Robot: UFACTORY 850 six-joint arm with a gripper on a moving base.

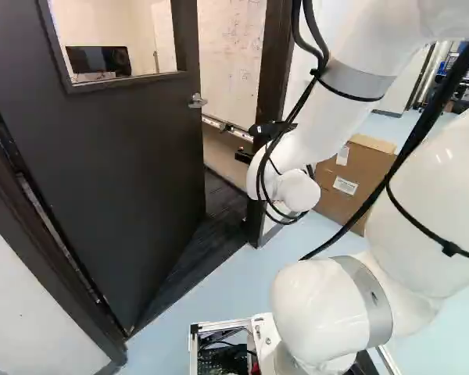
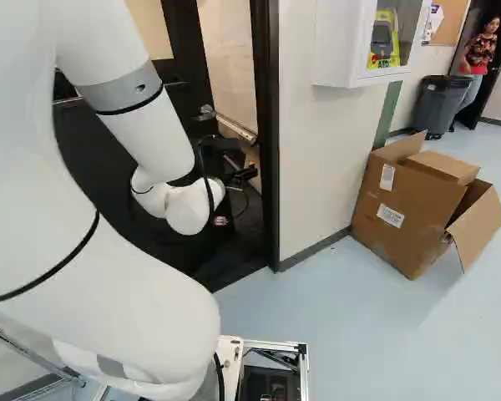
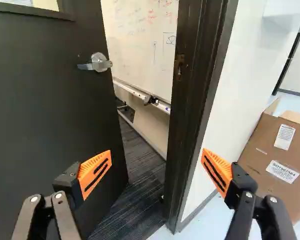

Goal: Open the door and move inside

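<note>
Ahead of the claw and to its left, the door stands part open, so the claw, spread wide and empty, may need to push it farther away.

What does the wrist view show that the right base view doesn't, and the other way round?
Only the wrist view shows the orange pads of the gripper, standing wide apart, and the metal latch plate in the door frame.

Only the right base view shows the arm's white links, the yellow device in the wall cabinet and the grey bin.

Both show the partly open door, its handle, the frame and the cardboard box.
</note>
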